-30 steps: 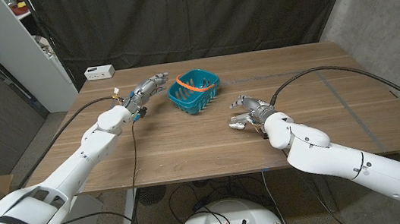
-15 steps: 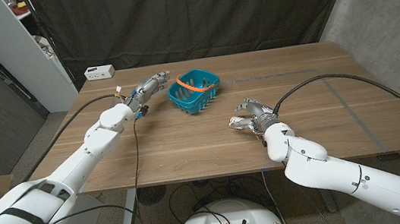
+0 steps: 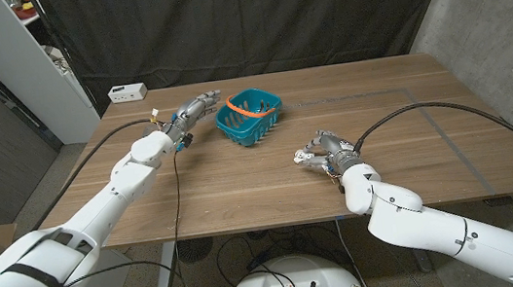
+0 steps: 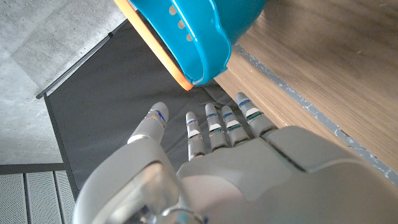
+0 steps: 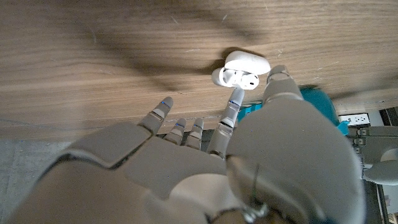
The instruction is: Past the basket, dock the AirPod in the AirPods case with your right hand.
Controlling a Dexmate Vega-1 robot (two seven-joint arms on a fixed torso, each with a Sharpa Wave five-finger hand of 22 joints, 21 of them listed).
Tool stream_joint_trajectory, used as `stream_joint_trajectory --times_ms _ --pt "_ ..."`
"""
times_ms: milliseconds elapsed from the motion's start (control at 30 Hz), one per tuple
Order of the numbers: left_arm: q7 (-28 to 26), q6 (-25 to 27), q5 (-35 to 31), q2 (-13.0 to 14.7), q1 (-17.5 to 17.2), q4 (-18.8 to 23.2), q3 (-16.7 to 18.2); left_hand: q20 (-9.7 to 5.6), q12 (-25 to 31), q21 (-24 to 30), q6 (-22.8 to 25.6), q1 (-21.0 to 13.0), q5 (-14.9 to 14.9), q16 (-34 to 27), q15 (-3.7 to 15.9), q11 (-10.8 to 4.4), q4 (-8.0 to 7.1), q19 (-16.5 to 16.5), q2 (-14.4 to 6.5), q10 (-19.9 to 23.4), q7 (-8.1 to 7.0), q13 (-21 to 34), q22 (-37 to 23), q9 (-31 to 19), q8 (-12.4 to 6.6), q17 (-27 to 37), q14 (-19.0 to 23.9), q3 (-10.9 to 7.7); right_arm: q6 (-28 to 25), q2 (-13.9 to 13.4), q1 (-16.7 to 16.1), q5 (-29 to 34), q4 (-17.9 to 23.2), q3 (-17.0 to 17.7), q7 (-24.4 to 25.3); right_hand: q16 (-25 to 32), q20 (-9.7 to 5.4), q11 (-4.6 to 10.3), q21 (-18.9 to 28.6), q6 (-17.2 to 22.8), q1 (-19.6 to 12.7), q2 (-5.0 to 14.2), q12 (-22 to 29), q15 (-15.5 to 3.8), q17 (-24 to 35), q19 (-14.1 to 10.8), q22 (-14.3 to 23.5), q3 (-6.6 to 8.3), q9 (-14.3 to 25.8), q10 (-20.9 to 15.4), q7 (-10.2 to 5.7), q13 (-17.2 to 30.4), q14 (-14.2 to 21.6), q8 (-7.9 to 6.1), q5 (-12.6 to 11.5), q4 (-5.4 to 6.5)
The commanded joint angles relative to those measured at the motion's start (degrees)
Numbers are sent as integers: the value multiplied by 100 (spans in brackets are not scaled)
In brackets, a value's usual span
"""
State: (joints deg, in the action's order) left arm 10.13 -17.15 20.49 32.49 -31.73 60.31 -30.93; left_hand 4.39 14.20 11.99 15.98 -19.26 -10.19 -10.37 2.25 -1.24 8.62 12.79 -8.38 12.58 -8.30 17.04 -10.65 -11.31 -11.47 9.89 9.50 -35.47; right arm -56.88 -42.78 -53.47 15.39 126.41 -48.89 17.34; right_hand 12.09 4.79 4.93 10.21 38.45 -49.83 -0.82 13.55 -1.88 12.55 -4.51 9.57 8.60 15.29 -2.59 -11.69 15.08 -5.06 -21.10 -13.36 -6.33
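A white AirPods case (image 5: 244, 67) lies open on the wood, with a white AirPod (image 5: 231, 78) seated in it. In the head view the case (image 3: 299, 157) sits on the near side of the teal basket (image 3: 248, 117), just left of my right hand (image 3: 328, 146). That right hand (image 5: 205, 162) reaches toward the case with fingers spread and nothing held. One fingertip (image 5: 236, 94) is at the case's edge and the thumb (image 5: 280, 78) is beside it. My left hand (image 3: 192, 109) hovers left of the basket, fingers straight and empty.
The basket (image 4: 199, 31) has an orange handle and stands mid-table toward the far side, close to my left hand (image 4: 217, 155). A white box (image 3: 127, 92) sits at the far left corner. A black curtain hangs behind the table.
My right forearm has shifted a little toward the table's near edge, and the hand has turned slightly beside the case. The left arm has stayed in place.
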Motion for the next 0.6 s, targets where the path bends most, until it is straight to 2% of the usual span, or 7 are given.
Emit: stream_joint_trajectory --times_ms 33,133,267,367,500,567,600 --pt "-68 98 -24 -4 0 71 -17 20 9 10 34 -65 -33 -16 61 -1 3 -27 -5 -15 11 8 -21 -13 3 7 -6 36 -24 -21 30 -273 -76 50 -36 33 -43 14 52 353 150 27 55 -269 -7 -5 10 26 -23 -167 -41 -14 34 -103 -8 43" --pt "-78 124 -8 1 -11 84 -7 22 5 11 34 -71 -33 -16 63 2 4 -29 0 -24 5 7 -21 -13 4 5 -6 43 -47 -53 98 -296 -60 19 -77 43 -45 22 52 374 216 29 65 -267 -16 -7 10 14 -44 -225 78 -22 60 -79 3 63" --pt "-82 109 -10 3 -14 70 -6 22 5 11 33 -77 -34 -16 64 22 3 -32 1 -26 0 7 -21 -13 5 5 -6 48 107 -129 132 -343 -38 18 -83 46 -54 7 54 265 283 37 66 -281 -29 -15 10 6 -78 -271 -14 -34 73 17 18 76" --pt "-91 74 25 -2 -31 38 23 27 6 11 30 -81 -34 -16 60 13 3 -34 1 -25 -1 7 -22 -13 7 4 -7 50 557 -185 -17 -264 -25 123 222 72 -75 -33 87 -65 302 46 38 -304 -44 -119 10 26 -104 -259 -64 -45 163 212 26 49" --pt "-248 -188 40 -57 -128 -15 95 14 11 13 40 -86 -36 -19 73 13 0 -33 0 -13 -7 7 -22 -14 4 4 0 53 1312 -208 -140 -203 -237 290 523 150 -136 -99 137 -373 316 89 37 -337 -33 -333 11 68 -62 -286 -74 -36 379 350 28 26" --pt "-395 -434 6 -72 -226 7 147 -11 72 32 163 -103 -45 -52 148 -40 -2 9 -7 139 -3 9 -21 -14 -39 5 99 53 1684 -169 -197 -188 -383 394 675 229 -144 -66 163 -387 309 140 73 -409 -19 -475 12 107 -29 -387 -96 -24 595 353 24 12" --pt "-481 -439 4 -46 -298 119 179 -27 98 41 211 -120 -52 -64 161 -47 7 32 -4 204 -1 10 -21 -13 -53 1 152 49 1819 -156 -198 -165 -430 430 710 249 -140 -42 174 -553 321 156 76 -430 -7 -578 13 125 -9 -412 -73 -14 665 423 29 1"
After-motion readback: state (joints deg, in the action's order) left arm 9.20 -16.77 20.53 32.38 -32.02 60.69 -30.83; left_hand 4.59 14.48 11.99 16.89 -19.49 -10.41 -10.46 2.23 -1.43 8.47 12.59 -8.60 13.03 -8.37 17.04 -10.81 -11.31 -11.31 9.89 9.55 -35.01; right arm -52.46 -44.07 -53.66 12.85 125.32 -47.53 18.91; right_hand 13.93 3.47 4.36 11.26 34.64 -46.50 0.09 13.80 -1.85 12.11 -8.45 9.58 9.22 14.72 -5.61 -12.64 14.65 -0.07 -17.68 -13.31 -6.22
